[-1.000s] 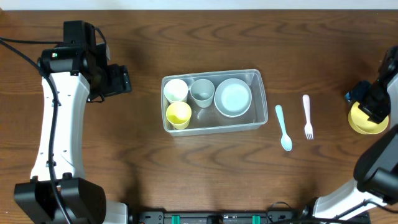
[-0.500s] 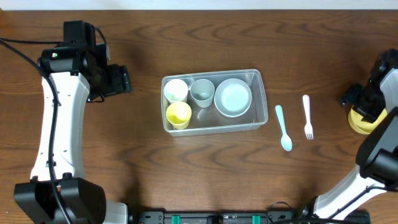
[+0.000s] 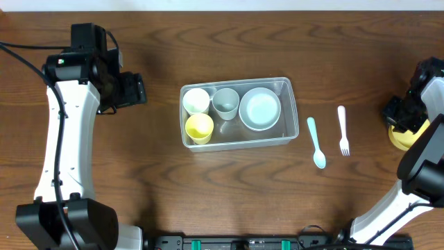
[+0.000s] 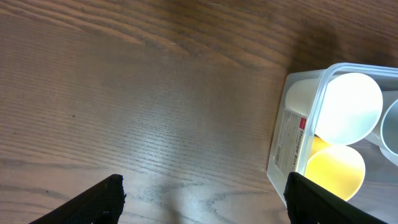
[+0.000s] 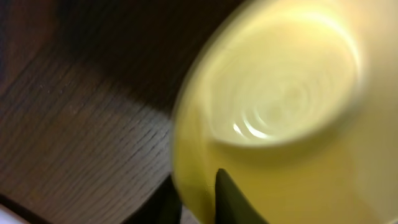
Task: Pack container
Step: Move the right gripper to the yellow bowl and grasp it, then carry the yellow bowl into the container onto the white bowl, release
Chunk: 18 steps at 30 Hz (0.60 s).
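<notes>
The container (image 3: 236, 143) is a clear tub at the table's middle. It holds a white cup (image 3: 196, 100), a grey cup (image 3: 225, 103), a yellow cup (image 3: 199, 127) and a white bowl (image 3: 260, 108). At the far right edge my right gripper (image 3: 402, 115) is shut on the rim of a yellow bowl (image 3: 406, 137). In the right wrist view one finger (image 5: 229, 198) is inside the bowl (image 5: 280, 81) and the other outside, with the gripper (image 5: 196, 188) pinching the wall. My left gripper (image 4: 205, 200) hangs open over bare wood left of the container (image 4: 289, 140).
A light blue spoon (image 3: 316, 144) and a pink fork (image 3: 342, 130) lie side by side between the container and the yellow bowl. The left arm (image 3: 66, 132) stands along the left side of the table.
The right gripper has shifted slightly left at the yellow bowl and closed its jaws on the rim. The left arm and the container's contents have not moved.
</notes>
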Available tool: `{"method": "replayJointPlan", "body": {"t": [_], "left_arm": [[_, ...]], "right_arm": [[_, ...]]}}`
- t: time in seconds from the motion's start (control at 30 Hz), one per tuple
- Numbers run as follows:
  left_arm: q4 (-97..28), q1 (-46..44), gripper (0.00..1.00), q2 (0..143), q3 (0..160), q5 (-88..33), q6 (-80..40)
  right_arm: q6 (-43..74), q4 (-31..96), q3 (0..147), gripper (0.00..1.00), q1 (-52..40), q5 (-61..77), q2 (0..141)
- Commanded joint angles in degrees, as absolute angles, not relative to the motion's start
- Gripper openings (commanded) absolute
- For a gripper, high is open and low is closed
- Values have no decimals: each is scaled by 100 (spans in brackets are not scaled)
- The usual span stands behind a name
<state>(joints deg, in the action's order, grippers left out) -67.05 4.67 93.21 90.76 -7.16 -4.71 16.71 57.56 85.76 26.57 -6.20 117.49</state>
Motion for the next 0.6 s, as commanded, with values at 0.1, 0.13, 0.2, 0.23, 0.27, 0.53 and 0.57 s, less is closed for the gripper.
{"method": "replayJointPlan", "body": {"t": [0.1,0.13,0.2,0.23,0.27,0.53,0.57], "left_arm": [[-6724,480,83,9216,9048,-709,-523],[-6722,480,83,9216,9048,-709,-523],[-6722,480,83,9216,9048,-709,-523],[-6722,480,83,9216,9048,-709,-523],[-6724,480,83,9216,9048,-709,-523],[-6722,482,82,9216,9048,-709,-523],[-6722,480,83,9216,9048,-707,-521]], "right_arm": [[1662,5736,8580,1,2694,-591,11771],[1662,5736,8580,1,2694,-591,11771],[1664,5739,8580,1,2694,-589,11771],[1662,5739,8580,1,2694,-574,11771],[1664,5739,8580,1,2694,-541,11771],[1098,5841,8779,1,2399,670,11445],[989,5850,8840,1,2296,810,11299]]}}
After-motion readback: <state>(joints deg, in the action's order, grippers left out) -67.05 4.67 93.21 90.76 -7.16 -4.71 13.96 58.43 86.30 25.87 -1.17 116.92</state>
